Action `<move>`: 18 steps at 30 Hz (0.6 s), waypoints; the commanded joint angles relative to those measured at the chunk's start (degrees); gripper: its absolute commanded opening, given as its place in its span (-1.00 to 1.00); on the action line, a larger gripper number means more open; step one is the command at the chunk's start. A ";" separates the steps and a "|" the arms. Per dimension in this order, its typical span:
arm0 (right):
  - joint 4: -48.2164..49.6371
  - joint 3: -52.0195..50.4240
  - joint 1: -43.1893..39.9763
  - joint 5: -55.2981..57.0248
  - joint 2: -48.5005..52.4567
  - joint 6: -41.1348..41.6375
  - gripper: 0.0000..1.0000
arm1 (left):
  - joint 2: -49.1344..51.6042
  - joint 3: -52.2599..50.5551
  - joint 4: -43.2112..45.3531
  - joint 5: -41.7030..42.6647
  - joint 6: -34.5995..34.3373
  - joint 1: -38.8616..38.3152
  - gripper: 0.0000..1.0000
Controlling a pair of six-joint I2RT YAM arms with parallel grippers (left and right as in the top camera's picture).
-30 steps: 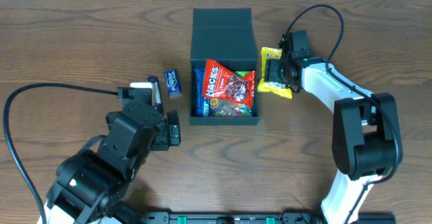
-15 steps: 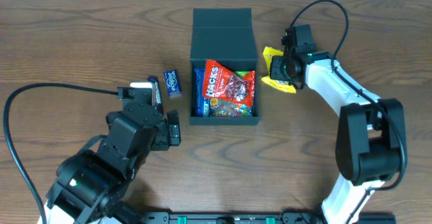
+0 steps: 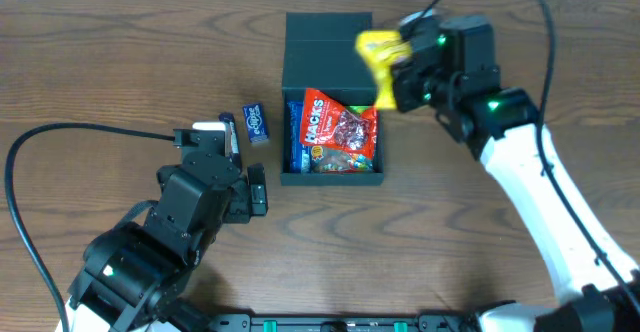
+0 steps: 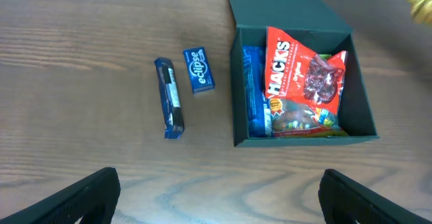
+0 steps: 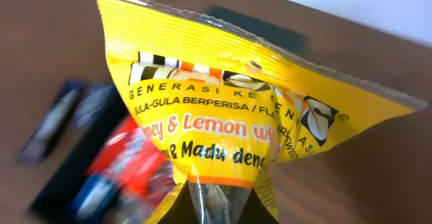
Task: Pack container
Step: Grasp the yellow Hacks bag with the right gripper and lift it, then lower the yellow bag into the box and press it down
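The container [image 3: 330, 179] is a dark green-black square box in the middle of the table, its flap lid [image 3: 328, 34] lying open behind it. It holds a red Hacks bag [image 3: 338, 122] and a blue packet [image 3: 294, 132]. My right gripper [image 3: 393, 76] is shut on the clear bottom end of a yellow sweet packet [image 3: 379, 49], held in the air over the container's back right corner. In the right wrist view the yellow packet [image 5: 229, 109] fills the frame above the right gripper [image 5: 219, 207]. My left gripper [image 4: 223, 210] hovers open and empty to the left of the container [image 4: 304, 142].
A small blue Eclipse pack [image 4: 200, 70] and a dark blue bar [image 4: 169, 97] lie on the wood left of the container. The left arm [image 3: 160, 242] takes up the front left of the table. A black cable [image 3: 60, 132] loops at far left.
The right gripper closed on the yellow packet, lifted it off the table right of the container and carried it up and left over the box. The left arm stayed still.
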 commanded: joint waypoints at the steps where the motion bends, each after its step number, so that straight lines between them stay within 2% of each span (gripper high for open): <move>1: -2.34 0.66 3.39 -6.58 0.50 -15.34 -0.98 | -0.02 0.24 -0.07 -0.04 0.39 0.17 0.90; 8: -12.61 0.66 6.40 -13.73 3.78 -42.62 -0.98 | -0.02 0.24 -0.07 -0.04 0.39 0.17 0.90; 18: -14.60 0.66 6.56 -15.21 12.35 -45.57 -0.97 | -0.02 0.24 -0.07 -0.04 0.39 0.17 0.90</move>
